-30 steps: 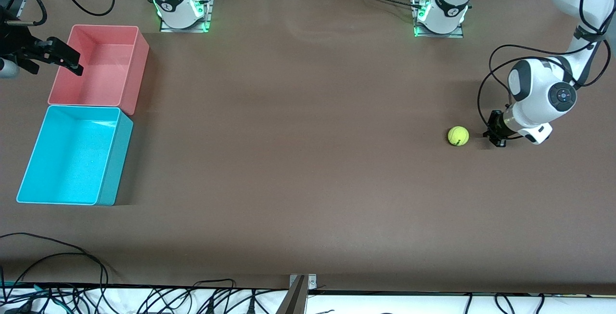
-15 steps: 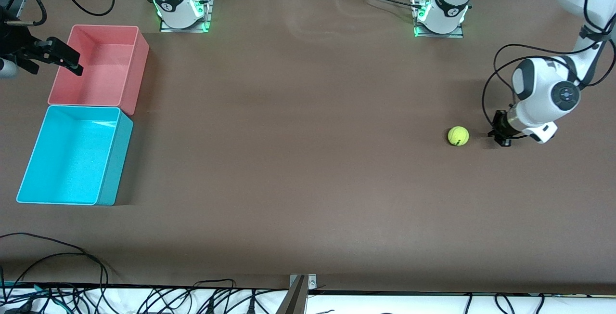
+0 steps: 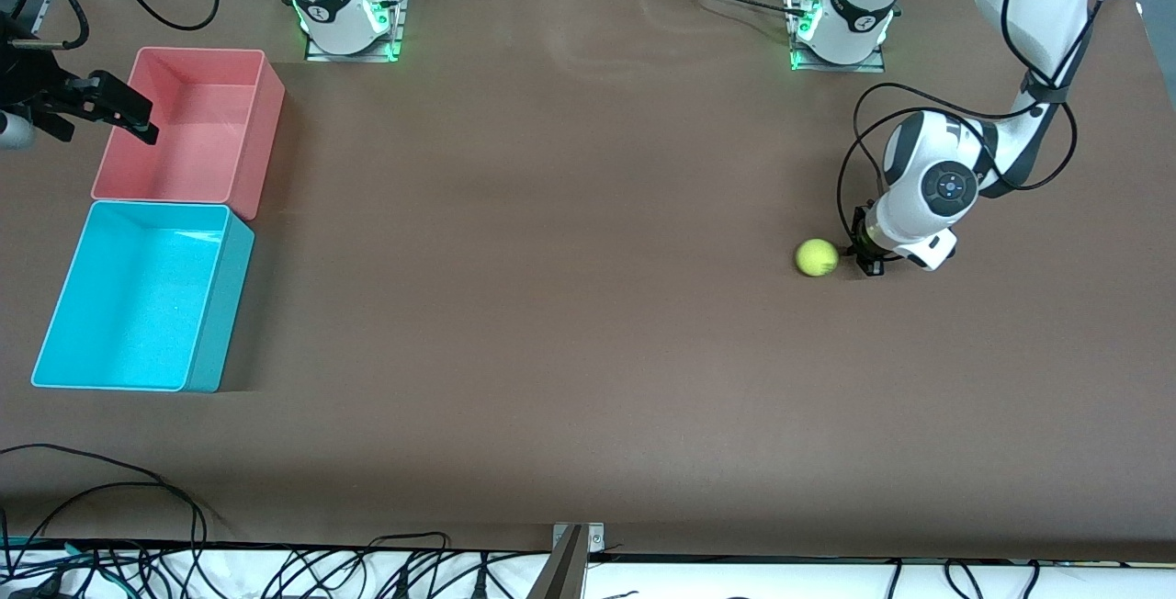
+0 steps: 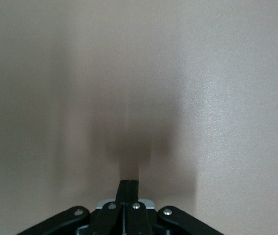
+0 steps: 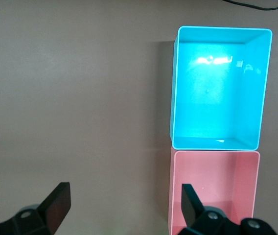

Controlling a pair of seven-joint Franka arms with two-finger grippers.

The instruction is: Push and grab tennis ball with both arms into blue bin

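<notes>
While one ball (image 3: 816, 257) lies on the table (image 3: 570, 323) toward the left arm's end, the left gripper (image 3: 868, 261), fingers pressed together, sits just beside it. Side by side stand two bins, blue (image 3: 55, 342) and pink (image 3: 262, 135); the right gripper (image 3: 115, 112) hangs spread over the pink bin's edge.

Brown table (image 3: 570, 323) has the blue bin (image 3: 138, 300) touching the pink bin (image 3: 188, 126); tennis ball (image 3: 816, 257) sits well apart from the blue bin, toward the left arm's end.

Tennis ball (image 3: 816, 257) on table, blue bin (image 3: 55, 342) empty
</notes>
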